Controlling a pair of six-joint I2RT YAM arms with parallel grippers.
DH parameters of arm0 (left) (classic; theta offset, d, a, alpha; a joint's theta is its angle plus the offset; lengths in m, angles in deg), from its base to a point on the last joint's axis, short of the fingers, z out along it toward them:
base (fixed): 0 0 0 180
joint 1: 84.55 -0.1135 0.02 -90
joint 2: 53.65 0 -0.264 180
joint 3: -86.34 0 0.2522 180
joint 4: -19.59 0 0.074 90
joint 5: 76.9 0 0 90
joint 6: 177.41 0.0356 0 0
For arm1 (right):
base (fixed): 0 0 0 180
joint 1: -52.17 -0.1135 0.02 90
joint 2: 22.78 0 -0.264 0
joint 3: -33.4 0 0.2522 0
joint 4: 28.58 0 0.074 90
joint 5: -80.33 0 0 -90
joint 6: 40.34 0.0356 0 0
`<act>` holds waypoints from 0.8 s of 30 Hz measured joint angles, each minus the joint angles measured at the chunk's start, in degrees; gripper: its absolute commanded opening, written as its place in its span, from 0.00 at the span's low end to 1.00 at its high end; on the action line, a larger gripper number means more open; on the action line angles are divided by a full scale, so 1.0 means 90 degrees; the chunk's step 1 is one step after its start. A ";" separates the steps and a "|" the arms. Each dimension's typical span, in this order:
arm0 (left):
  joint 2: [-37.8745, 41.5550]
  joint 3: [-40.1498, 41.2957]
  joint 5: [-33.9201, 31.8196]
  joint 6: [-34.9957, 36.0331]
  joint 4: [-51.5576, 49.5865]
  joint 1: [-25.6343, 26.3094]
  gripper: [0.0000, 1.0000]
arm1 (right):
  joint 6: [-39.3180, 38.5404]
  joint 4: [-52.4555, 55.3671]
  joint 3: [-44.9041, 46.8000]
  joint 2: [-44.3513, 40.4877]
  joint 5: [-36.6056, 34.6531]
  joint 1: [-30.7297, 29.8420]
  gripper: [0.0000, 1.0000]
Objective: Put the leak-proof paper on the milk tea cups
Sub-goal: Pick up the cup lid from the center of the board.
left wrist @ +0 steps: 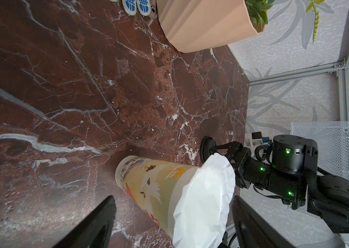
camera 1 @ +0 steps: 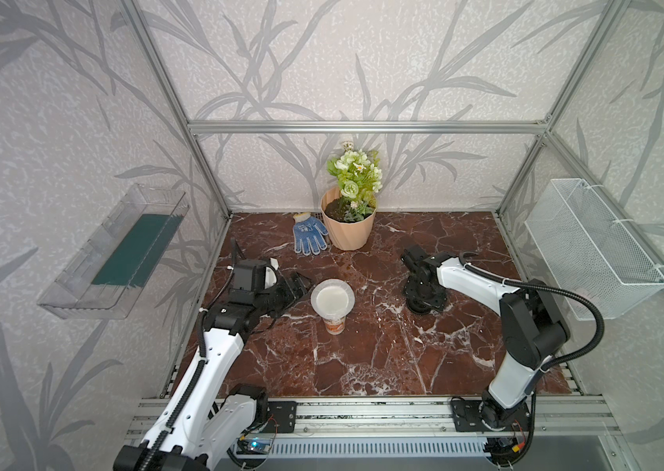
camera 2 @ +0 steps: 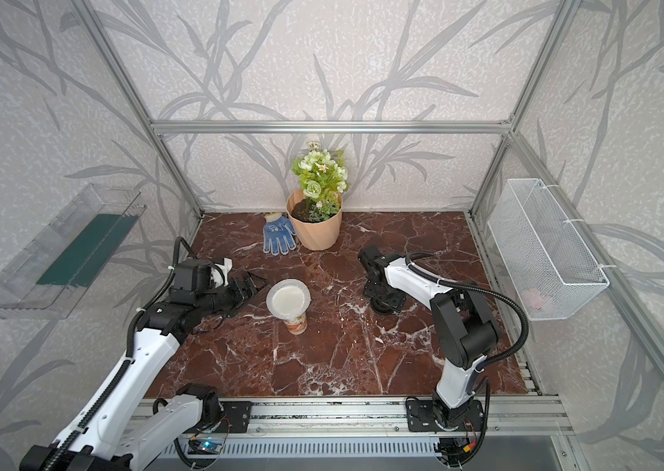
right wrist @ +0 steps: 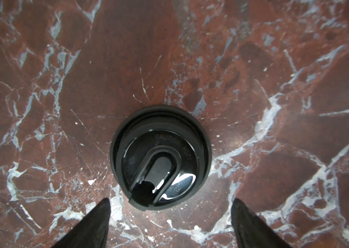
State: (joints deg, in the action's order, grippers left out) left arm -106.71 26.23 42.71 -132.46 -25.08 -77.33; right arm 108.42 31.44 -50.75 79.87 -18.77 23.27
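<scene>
Fingers (left wrist: 96,225) of the left gripper (left wrist: 173,197) stand wide apart, both still short of the tall white paper cup with an orange-red printed band (left wrist: 158,182). Marble shows between one tip and the cup wall, and they grip nothing. In both top views this gripper (camera 1: 299,285) sits just left of the cup (camera 1: 334,324).

The thin round whitish translucent leak-proof paper (camera 1: 332,297) lies over the cup's mouth. Its crinkled edge overhangs the rim all round (left wrist: 207,193). The cup stands upright, a little left of centre on the red-brown veined marble table (camera 1: 363,367).

Well apart to the right, the right gripper (right wrist: 171,199) points down with its fingers (right wrist: 92,227) spread and clear of the small black round plastic lid (right wrist: 160,156). The lid lies flat on the marble.

Bare marble runs between the cup and the lid, and across the near half of the table up to the aluminium rail (camera 1: 363,416).

At the far edge stand a peach ribbed flower pot (camera 1: 348,232) and a blue dotted work glove (camera 1: 309,234) touching its left side. A white wire basket (camera 1: 591,253) hangs on the right wall and a clear plastic tray (camera 1: 114,253) on the left wall, both off the table.
</scene>
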 measured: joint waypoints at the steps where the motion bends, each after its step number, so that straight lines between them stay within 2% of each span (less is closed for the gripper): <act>1: -0.0002 0.0000 0.0002 0.0002 0.0010 -0.0015 0.86 | -0.0015 -0.0024 -0.0005 0.0044 0.0041 0.0017 0.88; 16: -0.0010 0.0000 0.0015 0.0005 0.0017 -0.0112 0.86 | -0.0168 -0.0287 -0.0005 0.0330 0.0318 0.0209 0.88; 24: -0.0010 0.0000 0.0027 0.0005 0.0015 -0.0131 0.86 | -0.0211 -0.0374 -0.0005 0.0432 0.0355 0.0206 0.84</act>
State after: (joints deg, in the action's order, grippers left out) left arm -106.80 26.23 42.95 -132.42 -24.95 -78.51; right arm 106.52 28.08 -50.79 83.76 -15.58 25.13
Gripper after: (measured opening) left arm 0.863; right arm 0.847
